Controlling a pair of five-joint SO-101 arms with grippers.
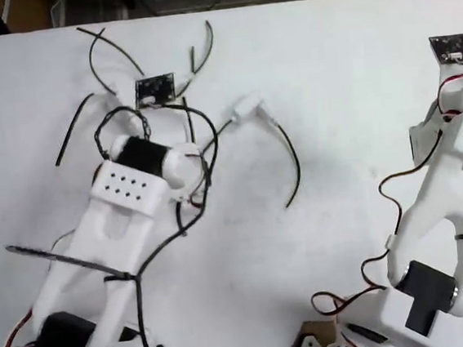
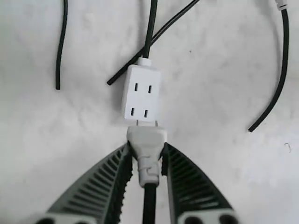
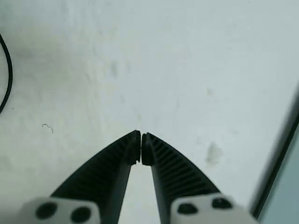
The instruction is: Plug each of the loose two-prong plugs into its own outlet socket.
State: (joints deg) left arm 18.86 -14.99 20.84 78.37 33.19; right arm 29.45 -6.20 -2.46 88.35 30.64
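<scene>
While in gripper (image 2: 145, 151), plug (image 2: 146, 139) at socket (image 2: 141, 93)

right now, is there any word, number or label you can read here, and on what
None can be read. The white outlet block and the plug held in the left gripper bear no print. The small dark boards on the wrists may carry marks, too small to tell.

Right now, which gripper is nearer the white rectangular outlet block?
Left. The left gripper holds a white two-prong plug at the outlet block; the right gripper sits across the table.
</scene>
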